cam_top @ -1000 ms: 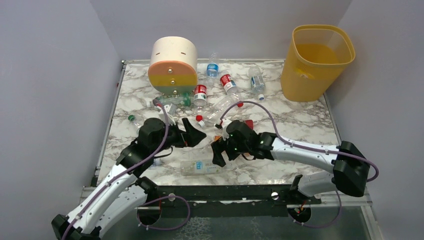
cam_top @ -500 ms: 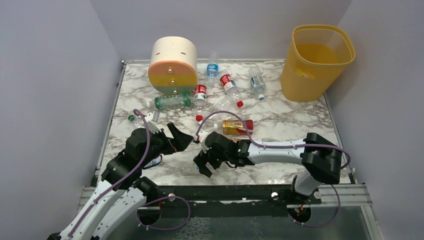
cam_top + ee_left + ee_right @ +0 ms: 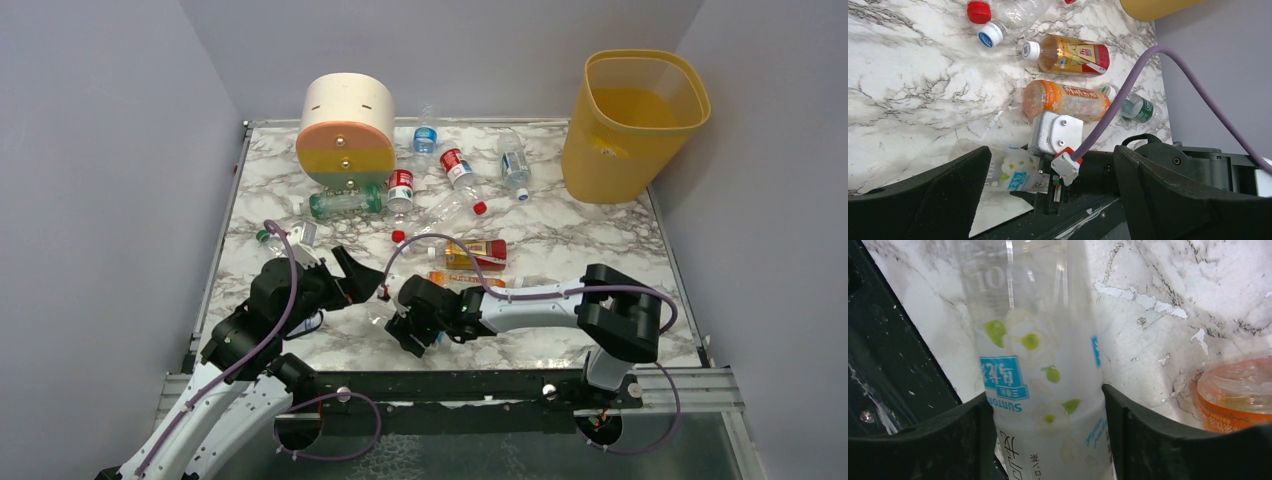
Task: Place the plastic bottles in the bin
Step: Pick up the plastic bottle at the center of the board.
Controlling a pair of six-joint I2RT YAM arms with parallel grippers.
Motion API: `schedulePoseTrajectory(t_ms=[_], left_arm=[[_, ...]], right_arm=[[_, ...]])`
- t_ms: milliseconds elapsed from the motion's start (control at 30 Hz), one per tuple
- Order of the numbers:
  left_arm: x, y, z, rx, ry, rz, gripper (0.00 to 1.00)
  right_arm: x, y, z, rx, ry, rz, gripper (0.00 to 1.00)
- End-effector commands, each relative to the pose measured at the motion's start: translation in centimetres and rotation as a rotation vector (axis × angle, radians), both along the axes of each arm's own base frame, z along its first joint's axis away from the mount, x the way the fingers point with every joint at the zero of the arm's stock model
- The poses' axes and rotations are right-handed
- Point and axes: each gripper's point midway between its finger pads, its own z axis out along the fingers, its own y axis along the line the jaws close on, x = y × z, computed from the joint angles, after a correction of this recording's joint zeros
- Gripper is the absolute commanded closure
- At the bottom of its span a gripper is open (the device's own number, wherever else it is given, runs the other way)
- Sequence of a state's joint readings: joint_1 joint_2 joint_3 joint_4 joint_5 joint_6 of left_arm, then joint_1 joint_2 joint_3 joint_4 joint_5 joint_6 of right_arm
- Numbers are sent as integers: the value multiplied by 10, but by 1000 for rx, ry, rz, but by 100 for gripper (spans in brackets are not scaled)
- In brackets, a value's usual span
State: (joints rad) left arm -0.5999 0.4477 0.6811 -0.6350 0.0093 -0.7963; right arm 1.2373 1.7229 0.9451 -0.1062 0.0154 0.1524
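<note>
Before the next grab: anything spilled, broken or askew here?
Nothing stands out. The plastic bottles lie scattered over the table, no spill visible; the bin stands upright. The right fingers are closing on a clear flowered bottle.

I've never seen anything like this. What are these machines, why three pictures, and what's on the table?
These are two robot arms bolted at the near edge of a marble table. The wide picture looks down from above and behind them; the other two come from a camera on each wrist. Many plastic bottles lie scattered on the table near a round drawer unit, with a tall yellow bin at the far right. The right gripper is closing on a clear flower-label bottle; the left gripper is open, holding nothing.
</note>
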Motion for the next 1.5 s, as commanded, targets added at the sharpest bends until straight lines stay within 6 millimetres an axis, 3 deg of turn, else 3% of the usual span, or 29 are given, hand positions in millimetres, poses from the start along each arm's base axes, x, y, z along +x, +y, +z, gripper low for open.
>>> schedulePoseTrajectory(t_ms=[0, 367, 533, 700, 867, 1200, 1333, 1467], left_arm=[[0, 4, 4, -2, -16, 18, 1], [-1, 4, 0, -7, -13, 21, 1], [2, 6, 31, -23, -89, 20, 1], [6, -3, 41, -14, -99, -19, 1], [6, -7, 53, -48, -136, -33, 1], [10, -16, 84, -72, -214, -79, 1], [18, -15, 98, -59, -250, -61, 1], [29, -18, 117, -79, -303, -36, 1]], right_arm=[[8, 15, 18, 42, -50, -4, 35], [12, 19, 77, 132, -81, -30, 40], [23, 12, 97, 119, -119, -99, 41], [35, 6, 142, 186, -190, -167, 41], [55, -8, 181, 180, -274, -270, 41], [129, -62, 218, 170, -330, -527, 41], [132, -67, 236, 210, -344, -534, 41], [124, -76, 239, 230, -329, -549, 42]])
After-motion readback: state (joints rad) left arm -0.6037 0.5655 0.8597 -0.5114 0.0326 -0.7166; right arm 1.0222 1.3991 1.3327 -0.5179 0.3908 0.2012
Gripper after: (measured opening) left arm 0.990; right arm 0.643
